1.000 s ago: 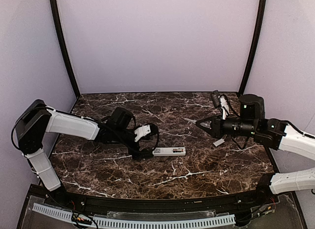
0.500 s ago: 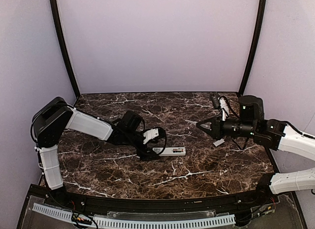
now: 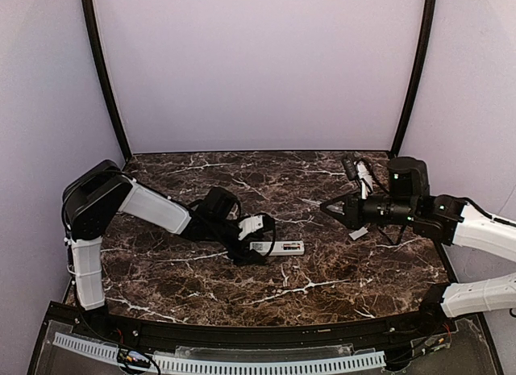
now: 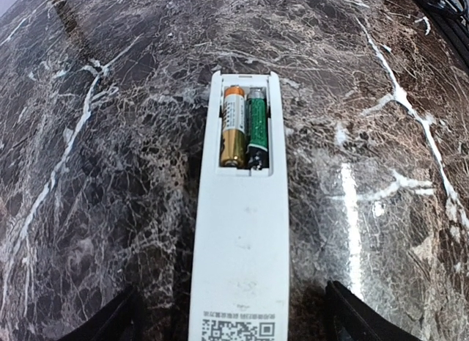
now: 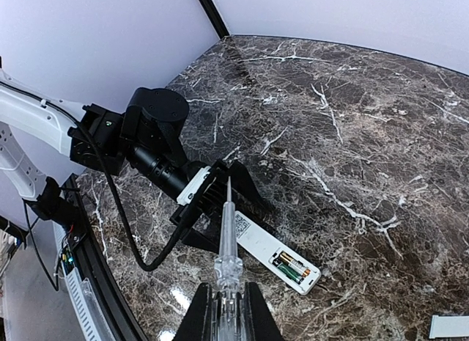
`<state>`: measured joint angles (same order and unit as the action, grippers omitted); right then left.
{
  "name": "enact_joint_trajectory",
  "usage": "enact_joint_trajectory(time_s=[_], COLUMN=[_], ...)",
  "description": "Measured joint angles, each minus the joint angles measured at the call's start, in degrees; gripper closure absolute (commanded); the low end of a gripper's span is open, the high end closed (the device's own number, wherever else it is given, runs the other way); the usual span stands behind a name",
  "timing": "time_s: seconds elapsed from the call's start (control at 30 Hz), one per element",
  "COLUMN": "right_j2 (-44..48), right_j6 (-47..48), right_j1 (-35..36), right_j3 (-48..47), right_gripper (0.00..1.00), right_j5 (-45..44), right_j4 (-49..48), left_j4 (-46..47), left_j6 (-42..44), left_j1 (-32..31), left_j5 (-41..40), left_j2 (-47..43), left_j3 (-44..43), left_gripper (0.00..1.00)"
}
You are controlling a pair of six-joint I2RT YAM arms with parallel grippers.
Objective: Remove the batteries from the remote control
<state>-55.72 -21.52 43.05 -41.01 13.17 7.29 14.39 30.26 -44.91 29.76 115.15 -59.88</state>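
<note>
The white remote control (image 3: 280, 247) lies back-up on the marble table, its battery bay uncovered. Two batteries, one gold (image 4: 234, 127) and one green (image 4: 256, 130), lie side by side in the bay at the far end of the remote control (image 4: 242, 246). My left gripper (image 3: 255, 246) is open, one finger (image 4: 117, 320) on each side of the remote's near end with a gap on both sides. My right gripper (image 5: 228, 312) is shut on a clear stick tool (image 5: 226, 238), held above the table to the right of the remote control (image 5: 272, 254), tip towards the left gripper (image 5: 220, 198).
A small white cover piece (image 3: 359, 232) lies on the table under the right arm, seen also as a cover piece (image 5: 448, 326) at the right wrist view's lower right corner. Lilac walls and black corner posts bound the marble table (image 3: 322, 286).
My left arm has reached to the right along the table, so its open jaws now straddle the remote's left end. The right gripper and its tool have stayed about where they were.
</note>
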Motion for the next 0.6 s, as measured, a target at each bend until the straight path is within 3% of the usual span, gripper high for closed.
enact_joint_trajectory(time_s=[0.37, 0.6], right_j2=[0.0, -0.5], right_j6=[0.04, 0.07], right_j1=[-0.31, -0.33], right_j3=[0.2, 0.2], right_gripper=[1.0, 1.0], right_j5=[0.26, 0.37], right_j4=[-0.04, -0.04], left_j4=[7.13, 8.46], left_j6=[-1.86, -1.55], left_j1=[-0.02, -0.02], left_j5=[3.82, 5.44], left_j2=[3.17, 4.22], left_j3=[0.02, -0.44], left_gripper=[0.36, 0.62])
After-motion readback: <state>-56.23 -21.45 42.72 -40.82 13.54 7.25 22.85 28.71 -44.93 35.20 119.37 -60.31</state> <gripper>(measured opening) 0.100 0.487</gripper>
